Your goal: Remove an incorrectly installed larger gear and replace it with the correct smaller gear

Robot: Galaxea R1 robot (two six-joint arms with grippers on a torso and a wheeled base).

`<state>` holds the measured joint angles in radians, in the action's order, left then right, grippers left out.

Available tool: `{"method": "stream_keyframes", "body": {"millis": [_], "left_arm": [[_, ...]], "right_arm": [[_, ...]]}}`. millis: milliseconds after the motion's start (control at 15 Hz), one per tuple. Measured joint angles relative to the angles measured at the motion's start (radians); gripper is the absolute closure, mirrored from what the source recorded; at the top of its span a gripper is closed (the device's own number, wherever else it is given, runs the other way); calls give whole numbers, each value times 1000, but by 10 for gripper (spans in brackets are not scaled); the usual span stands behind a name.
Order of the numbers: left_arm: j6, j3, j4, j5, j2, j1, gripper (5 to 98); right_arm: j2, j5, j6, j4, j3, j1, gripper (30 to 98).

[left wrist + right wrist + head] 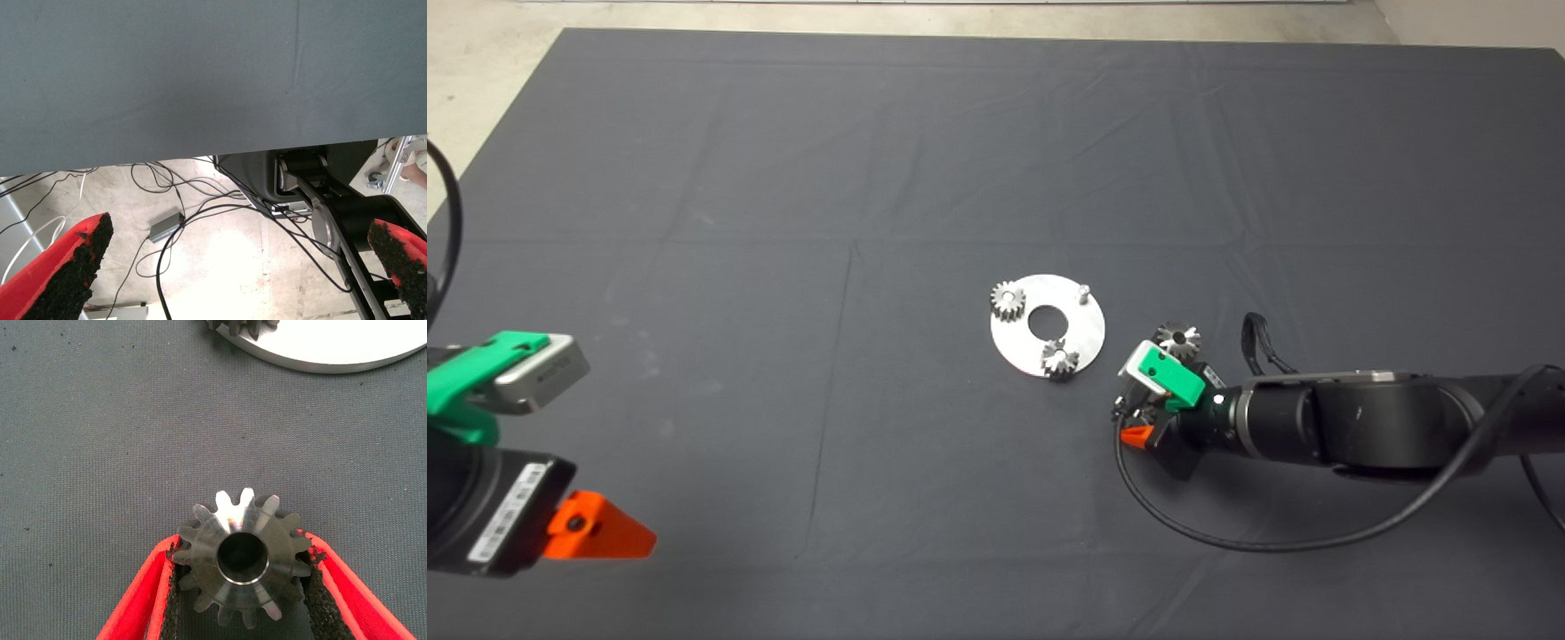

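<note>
You see a matt woven cloth mat (100, 453), a brushed metal disc (1047, 324), and glinting machined steel on the gear (243, 555) between rough black pads (327, 613).

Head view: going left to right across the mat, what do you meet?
left tool → silvery gear on the round plate → second gear → bare pin → right tool, gripping a dark gear

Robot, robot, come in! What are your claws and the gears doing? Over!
Right gripper shut on a dark gear beside the plate. Left gripper parked, open. One peg bare. Nothing blocking.
</note>
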<state>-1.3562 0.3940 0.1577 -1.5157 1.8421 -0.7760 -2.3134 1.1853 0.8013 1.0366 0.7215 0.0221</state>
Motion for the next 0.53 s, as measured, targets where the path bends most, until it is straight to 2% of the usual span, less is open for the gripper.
{"method": "stream_keyframes", "body": {"millis": [333,533], "left_arm": [[0,0,0,0,1,0,55],[-1,0,0,1,1,0,55]], "right_arm": [[3,0,0,0,-3,0,890],[12,20,4,-1,-36,-3,890]]}}
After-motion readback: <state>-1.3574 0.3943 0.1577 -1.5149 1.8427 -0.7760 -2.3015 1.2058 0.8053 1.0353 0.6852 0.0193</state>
